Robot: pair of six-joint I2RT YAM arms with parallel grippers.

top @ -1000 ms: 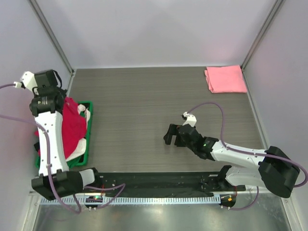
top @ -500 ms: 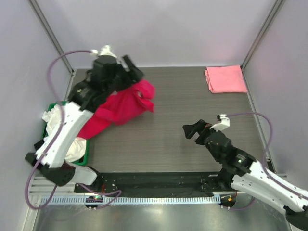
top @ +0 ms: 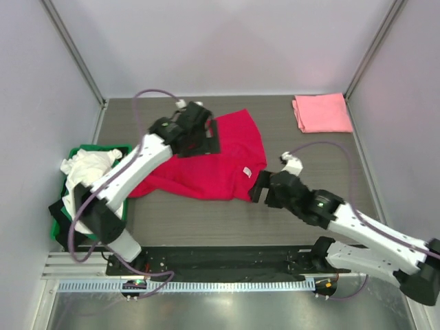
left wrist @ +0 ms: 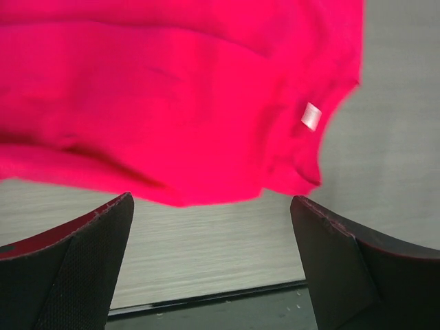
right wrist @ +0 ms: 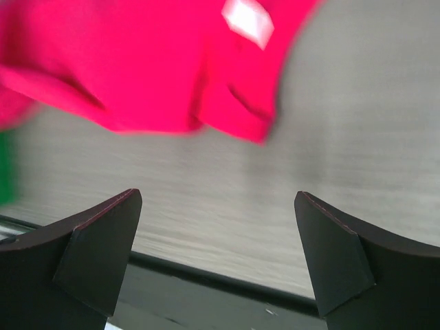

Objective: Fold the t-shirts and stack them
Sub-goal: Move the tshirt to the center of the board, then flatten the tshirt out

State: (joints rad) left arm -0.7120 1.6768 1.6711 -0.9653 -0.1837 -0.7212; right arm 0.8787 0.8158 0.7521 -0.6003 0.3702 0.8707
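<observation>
Crimson shirt lies rumpled on the table, long axis running roughly left to right. Right gripper, jaws spread wide, sits just beside the collar end, near the white tag. Left gripper, also spread and empty, hovers over the far edge.

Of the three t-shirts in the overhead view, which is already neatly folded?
The pink t-shirt, a tidy rectangle far right. The red t-shirt lies rumpled; the white t-shirt is bunched in the crate.
</observation>
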